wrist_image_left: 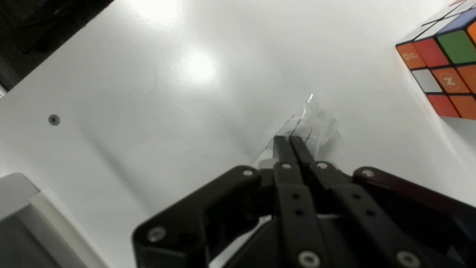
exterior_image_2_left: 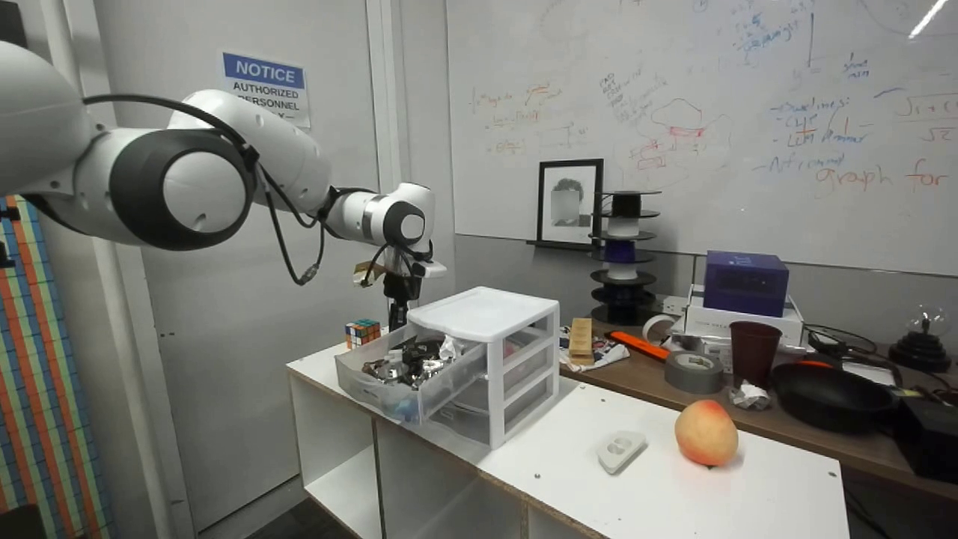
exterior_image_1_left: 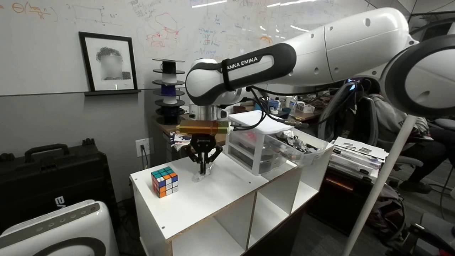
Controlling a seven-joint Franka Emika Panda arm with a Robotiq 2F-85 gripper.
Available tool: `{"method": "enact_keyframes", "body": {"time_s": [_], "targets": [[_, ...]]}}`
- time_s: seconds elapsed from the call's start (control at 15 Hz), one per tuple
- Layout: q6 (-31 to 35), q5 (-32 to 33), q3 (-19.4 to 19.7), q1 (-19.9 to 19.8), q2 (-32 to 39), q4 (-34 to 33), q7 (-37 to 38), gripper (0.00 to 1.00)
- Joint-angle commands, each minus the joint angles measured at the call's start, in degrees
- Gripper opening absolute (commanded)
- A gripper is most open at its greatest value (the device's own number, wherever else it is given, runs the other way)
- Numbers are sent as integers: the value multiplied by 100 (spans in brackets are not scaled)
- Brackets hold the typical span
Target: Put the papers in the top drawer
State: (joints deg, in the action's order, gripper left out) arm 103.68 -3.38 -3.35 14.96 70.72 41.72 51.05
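Observation:
The papers are a small whitish, partly see-through crumpled scrap on the white cabinet top, in an exterior view (exterior_image_1_left: 197, 176) and in the wrist view (wrist_image_left: 322, 121). My gripper (exterior_image_1_left: 202, 172) points down at it. In the wrist view its fingertips (wrist_image_left: 289, 138) are nearly together, with the scrap pinched between them and showing on both sides. In an exterior view the gripper (exterior_image_2_left: 397, 318) is partly behind the drawer unit and the scrap is hidden. The top drawer (exterior_image_2_left: 389, 400) is pulled out of the white unit and holds shiny crumpled wrappers; it also shows in an exterior view (exterior_image_1_left: 312, 156).
A Rubik's cube (exterior_image_1_left: 165, 182) stands close to the gripper. The drawer unit (exterior_image_2_left: 486, 311) stands between the gripper and a peach (exterior_image_2_left: 706, 433) and a small white piece (exterior_image_2_left: 621, 451). A stack of spools (exterior_image_1_left: 169, 92) stands behind.

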Motion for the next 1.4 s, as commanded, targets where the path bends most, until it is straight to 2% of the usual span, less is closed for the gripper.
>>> {"method": "enact_keyframes", "body": {"time_s": [0.0,0.33,0.87,1.33], "targets": [[-187,-75,-54,-22,115,-222,67,0],[-420,22,4,-35,-302,105,64,0],[-431,133,130,-15,-1732,744,22,0],[-91,127,201,-121,-3423,2388,-7,0]]}}
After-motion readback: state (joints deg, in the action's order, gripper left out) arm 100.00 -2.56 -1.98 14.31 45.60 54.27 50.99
